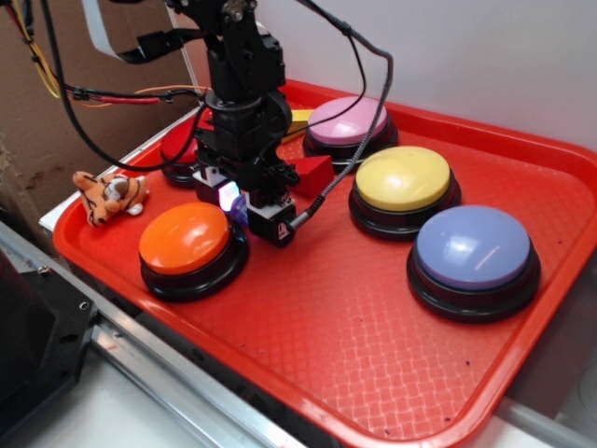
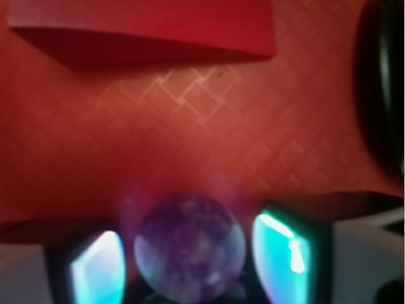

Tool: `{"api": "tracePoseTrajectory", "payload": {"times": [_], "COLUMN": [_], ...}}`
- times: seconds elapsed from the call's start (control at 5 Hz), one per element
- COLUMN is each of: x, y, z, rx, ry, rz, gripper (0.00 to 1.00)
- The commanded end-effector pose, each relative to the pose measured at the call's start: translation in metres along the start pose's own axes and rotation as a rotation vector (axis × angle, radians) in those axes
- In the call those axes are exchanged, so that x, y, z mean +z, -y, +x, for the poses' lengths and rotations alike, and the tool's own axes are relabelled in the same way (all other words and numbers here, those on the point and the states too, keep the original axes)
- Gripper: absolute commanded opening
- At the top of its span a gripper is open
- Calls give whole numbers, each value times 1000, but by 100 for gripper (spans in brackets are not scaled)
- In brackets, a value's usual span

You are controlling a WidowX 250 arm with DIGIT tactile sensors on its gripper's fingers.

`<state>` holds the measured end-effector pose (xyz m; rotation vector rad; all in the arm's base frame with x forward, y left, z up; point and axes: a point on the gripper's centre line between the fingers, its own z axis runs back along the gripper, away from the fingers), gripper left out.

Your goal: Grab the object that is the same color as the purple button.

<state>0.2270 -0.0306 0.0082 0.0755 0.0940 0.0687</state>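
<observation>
Now your gripper point(image 2: 190, 259) is spread around the glossy ball point(image 2: 190, 247) beside the orange button point(image 1: 185, 238); squeeze its middle gently, since it looks likely to slip and roll.

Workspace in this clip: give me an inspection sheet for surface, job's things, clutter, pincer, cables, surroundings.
Surface: red tray with a textured floor, on a pale table.
Job's things: purple ball on the tray between the fingers; purple button at the tray's right side.
Clutter: orange button, yellow button, pink button, red block, toy tiger on the tray's left rim.
Pincer: pincer low over the tray, fingers either side of the ball, gaps showing; not closed on it.
Cables: black cable looping from the arm down to the wrist; more wires at upper left.
Surroundings: white wall behind, metal rail in front.
</observation>
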Motion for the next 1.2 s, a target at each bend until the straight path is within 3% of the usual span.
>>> {"api": "tracePoseTrajectory", "payload": {"times": [0.0,0.2,0.6,0.8,1.0], "x": [31,81,179,216,219], "y": [1,2,8,7,12], "z": [2,-9,-41,-62,-71], "rx": [-6,10,-43,-53,-58], "ry": [35,80,125,165,171], "rz": [19,32,-21,-51,-24], "gripper": [0,0,0,0,0]}}
